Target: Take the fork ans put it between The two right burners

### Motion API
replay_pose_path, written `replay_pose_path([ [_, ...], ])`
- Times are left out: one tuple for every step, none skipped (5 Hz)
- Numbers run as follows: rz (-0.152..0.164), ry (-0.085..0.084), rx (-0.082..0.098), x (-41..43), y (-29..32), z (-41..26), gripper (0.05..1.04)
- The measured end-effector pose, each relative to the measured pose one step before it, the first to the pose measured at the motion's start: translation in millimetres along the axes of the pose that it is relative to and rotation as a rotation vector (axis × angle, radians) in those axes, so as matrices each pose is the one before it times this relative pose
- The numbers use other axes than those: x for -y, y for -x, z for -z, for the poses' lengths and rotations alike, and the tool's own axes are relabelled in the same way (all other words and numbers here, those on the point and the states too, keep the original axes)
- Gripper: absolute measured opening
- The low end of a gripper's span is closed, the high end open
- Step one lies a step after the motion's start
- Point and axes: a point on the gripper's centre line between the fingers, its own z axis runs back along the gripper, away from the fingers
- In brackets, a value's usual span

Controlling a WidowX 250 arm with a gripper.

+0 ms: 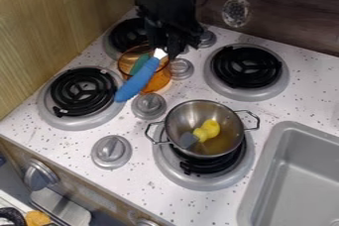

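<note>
the blue-handled fork (138,79) is over the bench's (149,197) left half, metal end clenched in my jaws, handle slanting from them toward the bench's front left corner, away from the right burners. beneath, an orange see-through pot (160,80) holds something green (140,64). on the front right burner (205,183), a metal pot (181,116) contains a yellow-and-grey object (210,130).

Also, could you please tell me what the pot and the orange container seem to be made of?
The pot looks like polished steel, silvery with bright reflections inside. The orange container looks smooth and translucent, light glowing through its wall; glass or plastic, I can't tell.
</note>
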Motion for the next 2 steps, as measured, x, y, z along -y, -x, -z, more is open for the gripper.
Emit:
replay_pose_path([
  [0.0129,0.008,-0.0233,2.12,0.63,9.47,0.451],
  [-0.0063,-0.0151,0.0132,16.84,-7.79,-5.4,0.451],
])
